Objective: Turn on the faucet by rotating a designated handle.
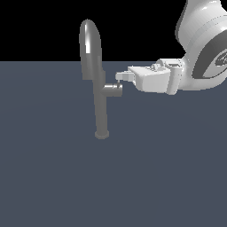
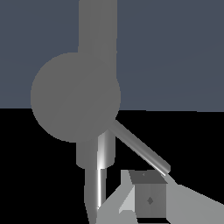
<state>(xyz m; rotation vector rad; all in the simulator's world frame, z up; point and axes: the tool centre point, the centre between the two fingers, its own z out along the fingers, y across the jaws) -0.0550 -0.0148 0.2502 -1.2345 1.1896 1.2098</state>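
Note:
The faucet (image 1: 101, 108) is a slim grey column on a small round base, with an arched spout (image 1: 90, 44) on top. A short side stub (image 1: 114, 90) points to the exterior view's right. In the wrist view the stub's round end (image 2: 74, 96) faces the camera, and the thin handle (image 2: 140, 146) slants away from it. My gripper (image 1: 119, 76) comes in from the right, just above the stub's end. Its fingers look shut, with nothing between them. In the wrist view the gripper (image 2: 146, 197) sits at the handle's far tip, touching it or nearly so.
The flat blue-grey floor (image 1: 53, 177) spreads around the faucet's base. My white arm (image 1: 199, 48) fills the upper right of the exterior view. Nothing else stands nearby.

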